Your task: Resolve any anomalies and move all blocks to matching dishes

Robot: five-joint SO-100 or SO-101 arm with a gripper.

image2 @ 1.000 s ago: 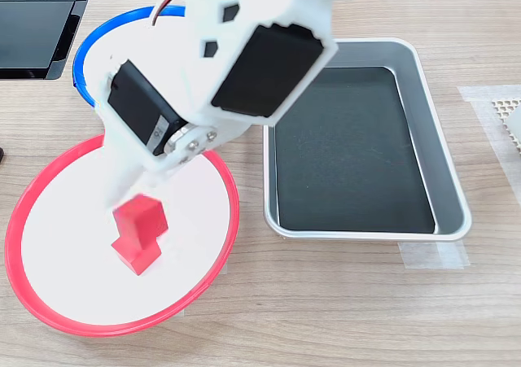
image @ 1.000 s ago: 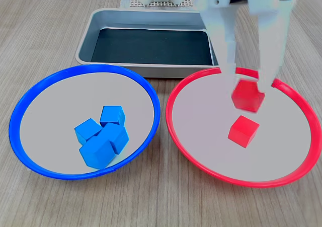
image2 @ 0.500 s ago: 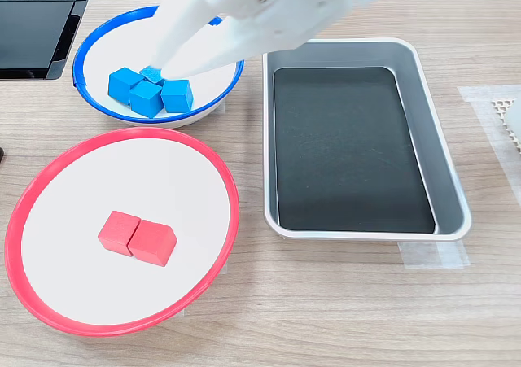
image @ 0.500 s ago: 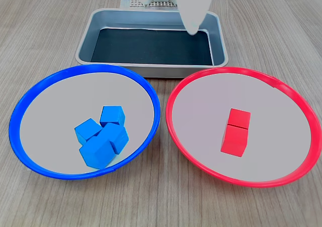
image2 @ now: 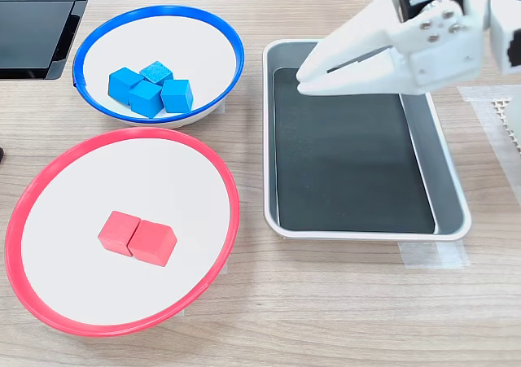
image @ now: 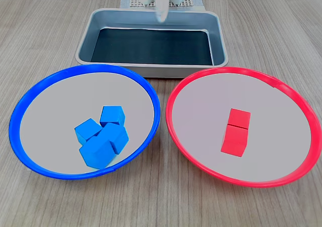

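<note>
The gripper (image2: 313,76) is pressed nearly together, holding nothing, above the silver tray (image2: 450,180). All blocks sit in matching dishes. A needless reach could knock the red blocks (image: 235,132) out.

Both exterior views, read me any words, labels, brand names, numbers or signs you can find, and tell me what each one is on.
There is no readable text in either view.
The blue blocks and red blocks: plain faces, no marks.
The blue-rimmed dish and red-rimmed dish: no print.
The metal tray: no label or stamp visible.
The gripper: only screws and a dark cutout, no lettering.
</note>
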